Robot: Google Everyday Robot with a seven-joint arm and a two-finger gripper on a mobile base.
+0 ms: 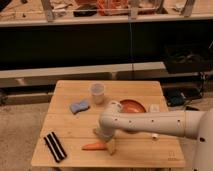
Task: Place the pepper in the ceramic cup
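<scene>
Fingers [111, 146] of the gripper [105, 141] appear apart, astride the thick end of the pepper [93, 147], which lies flat, well in front of the ceramic cup [97, 92]. Recommended: close squarely across the pepper, lift clear, then lower it tip-first into the cup.

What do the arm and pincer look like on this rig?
The arm is a smooth off-white tube with small dark dots along it and a rounded joint. The pincer, down beside the pepper, looks pale grey-tan. No loose cables show.
</scene>
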